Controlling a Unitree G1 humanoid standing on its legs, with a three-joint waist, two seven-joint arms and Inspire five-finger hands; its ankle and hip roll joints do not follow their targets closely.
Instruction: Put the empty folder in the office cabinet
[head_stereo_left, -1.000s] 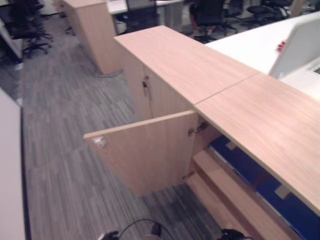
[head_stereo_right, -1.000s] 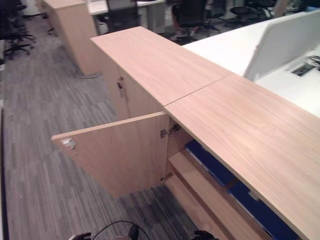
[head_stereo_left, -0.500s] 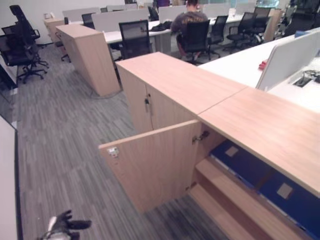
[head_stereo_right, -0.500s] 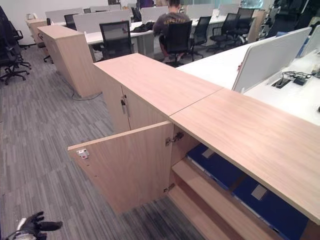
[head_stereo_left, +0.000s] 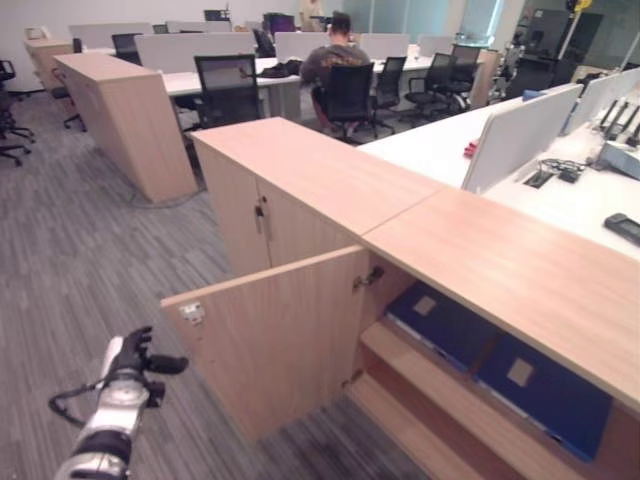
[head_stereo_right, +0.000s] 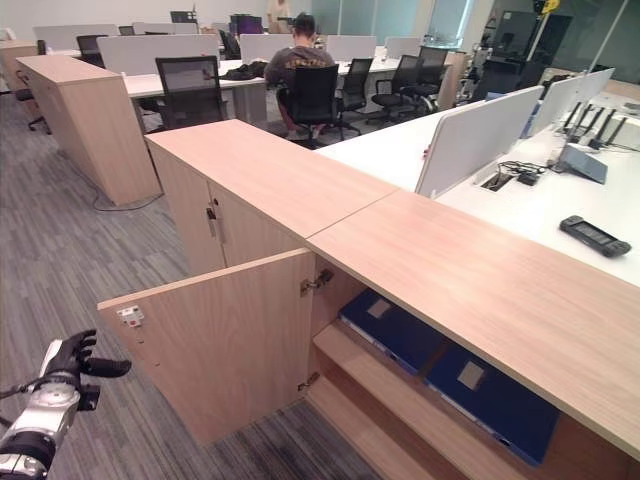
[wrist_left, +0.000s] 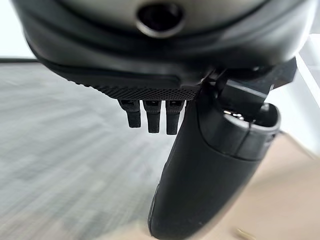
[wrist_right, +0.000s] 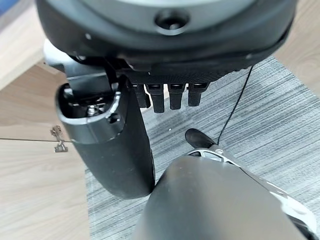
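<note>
Blue flat folders (head_stereo_left: 548, 392) lie side by side on the upper shelf inside the light wooden office cabinet (head_stereo_left: 420, 215), whose door (head_stereo_left: 285, 335) stands swung open toward me. I see my left hand (head_stereo_left: 135, 352) raised above the grey striped carpet (head_stereo_left: 70, 270), apart from the door, fingers straight and holding nothing. My right hand (wrist_right: 125, 145) is likewise extended and empty.

Grey striped carpet (head_stereo_left: 90, 250) covers the floor around a long white desk (head_stereo_right: 520, 200) with white divider panels (head_stereo_right: 478, 135). Beyond that desk I see black office chairs (head_stereo_left: 222, 88), a person (head_stereo_left: 335, 60) seated at another desk, and a separate wooden unit (head_stereo_left: 120, 120).
</note>
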